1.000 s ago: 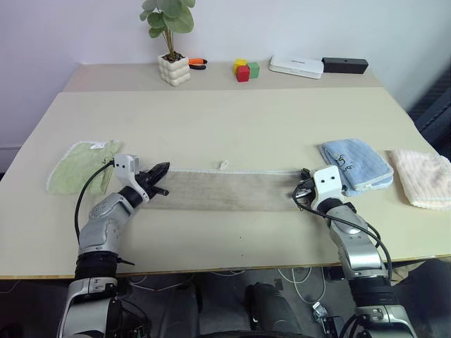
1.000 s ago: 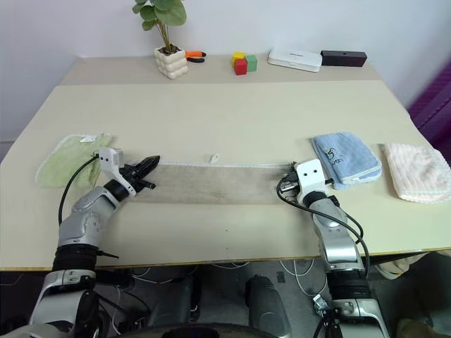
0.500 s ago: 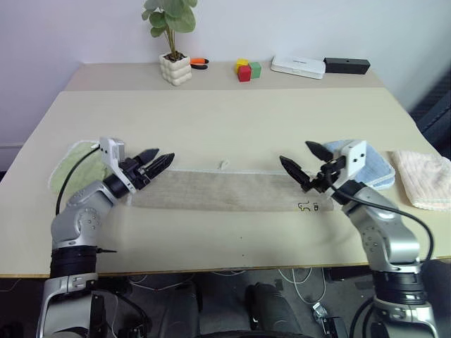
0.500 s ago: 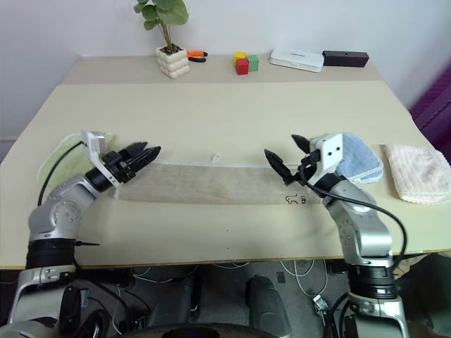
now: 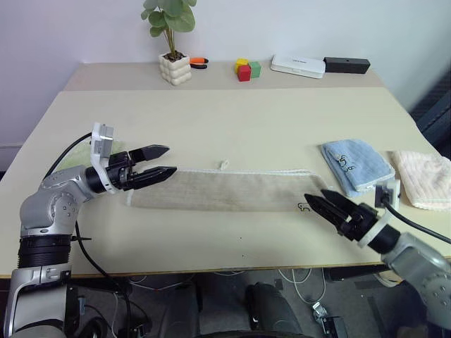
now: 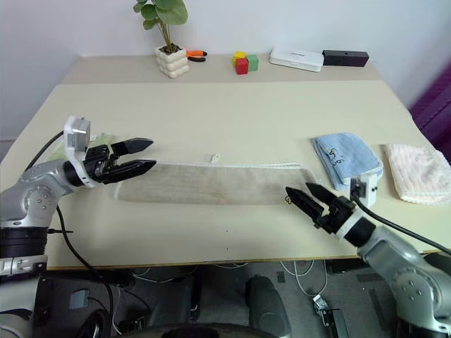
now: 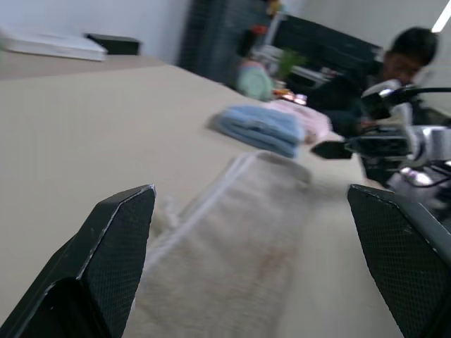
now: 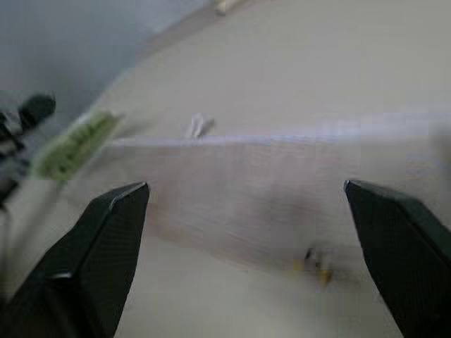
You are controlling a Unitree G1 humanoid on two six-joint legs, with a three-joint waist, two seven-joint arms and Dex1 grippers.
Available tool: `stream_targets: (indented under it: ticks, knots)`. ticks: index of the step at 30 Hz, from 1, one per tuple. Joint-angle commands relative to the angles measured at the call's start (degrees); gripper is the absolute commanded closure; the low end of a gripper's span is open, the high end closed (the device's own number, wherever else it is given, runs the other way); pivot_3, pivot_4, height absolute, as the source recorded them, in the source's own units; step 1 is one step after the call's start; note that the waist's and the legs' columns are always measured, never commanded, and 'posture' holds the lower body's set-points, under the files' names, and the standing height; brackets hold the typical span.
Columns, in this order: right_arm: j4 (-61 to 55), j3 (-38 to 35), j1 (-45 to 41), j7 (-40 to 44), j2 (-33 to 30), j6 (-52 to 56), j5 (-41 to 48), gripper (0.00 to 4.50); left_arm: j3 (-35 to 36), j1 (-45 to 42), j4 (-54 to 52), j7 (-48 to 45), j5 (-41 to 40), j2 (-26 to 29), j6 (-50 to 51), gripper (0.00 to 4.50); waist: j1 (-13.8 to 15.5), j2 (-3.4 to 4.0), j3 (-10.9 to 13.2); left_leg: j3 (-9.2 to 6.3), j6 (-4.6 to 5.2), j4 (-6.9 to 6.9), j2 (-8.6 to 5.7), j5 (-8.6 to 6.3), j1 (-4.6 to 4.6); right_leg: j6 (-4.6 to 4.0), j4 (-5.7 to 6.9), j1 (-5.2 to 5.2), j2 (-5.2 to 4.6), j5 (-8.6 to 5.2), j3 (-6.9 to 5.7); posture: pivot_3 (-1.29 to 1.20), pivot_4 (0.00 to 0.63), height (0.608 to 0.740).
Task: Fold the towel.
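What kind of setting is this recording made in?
Probably an office or lab set up for robot trials: a plain wide table against a bare wall, a potted plant, toy blocks, and a person seated at a far desk.

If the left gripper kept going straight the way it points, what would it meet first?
Probably nothing soon: the left gripper, jaws open, points level along the towel and seemingly above it. Farther on lies the right gripper, though depth is unclear.

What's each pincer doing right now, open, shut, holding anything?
Left pincer: open, holding nothing, at the towel's left end.
Right pincer: open, holding nothing, at the towel's right end.
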Motion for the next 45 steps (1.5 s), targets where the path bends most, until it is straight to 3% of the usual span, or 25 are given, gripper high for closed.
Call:
stream_targets:
  ticks: [1,6,12,34,38,44,45]
  knots:
    - [-3.04,-3.59,3.08,-9.23,2.44,0.95,7.7,0.0,-0.64,-1.84,0.77,-2.83,-0.07,-0.03,-1.94,0.06,-0.04,0.0,0.0,0.0,0.0,0.02,0.0,0.0,-0.01,-0.01,0.0,0.0,0.0,-0.01,0.0,0.0,0.15,0.74]
    - [-3.13,-3.66,5.07,-20.71,7.41,-1.08,12.67,0.0,-1.85,-2.88,0.91,-5.39,-1.27,-1.8,-1.09,0.06,-0.15,0.0,-0.01,-0.01,0.0,0.02,0.0,0.0,-0.03,-0.03,-0.02,-0.01,0.0,-0.02,0.0,0.0,0.15,0.74]
    - [-1.91,-2.27,4.72,-28.6,11.51,-4.14,19.12,0.0,-3.28,-0.98,-3.21,-11.6,-3.39,1.26,2.98,0.06,-0.27,0.02,-0.01,-0.01,0.01,-0.08,0.04,0.0,-0.07,-0.06,-0.01,-0.11,0.03,-0.04,0.0,0.0,0.15,0.74]
    - [7.97,2.03,-1.52,-30.54,10.26,-6.83,15.21,0.0,-0.72,1.03,-5.73,-7.79,-3.99,1.18,2.74,0.06,-0.23,-0.01,-0.02,-0.03,0.01,0.01,0.04,0.0,-0.09,-0.08,-0.03,-0.07,0.01,-0.05,0.0,0.0,0.15,0.74]
    - [8.76,2.75,-3.03,-30.71,11.13,-7.4,14.18,1.3,-0.4,0.88,-5.64,-7.55,-4.18,1.66,2.9,0.0,-0.32,-0.02,-0.02,-0.03,0.02,0.01,0.04,0.0,-0.08,-0.08,-0.03,-0.06,0.02,-0.05,0.0,0.0,0.15,0.74]
    - [8.86,3.14,-3.96,-30.37,11.46,-7.61,12.91,4.46,-0.38,0.95,-5.72,-6.75,-4.45,1.57,2.87,0.0,-0.35,-0.12,-0.09,-0.03,0.02,0.0,0.05,0.0,-0.08,-0.08,-0.02,-0.07,0.04,-0.05,0.0,0.0,0.15,0.74]
    - [8.86,3.15,-4.04,-30.4,11.48,-7.68,12.74,4.46,-0.43,0.99,-5.68,-6.68,-4.42,1.51,2.79,0.0,-0.35,-0.18,-0.12,-0.03,0.02,0.0,0.05,0.0,-0.07,-0.08,-0.02,-0.05,0.03,-0.05,-0.01,0.0,0.15,0.74]
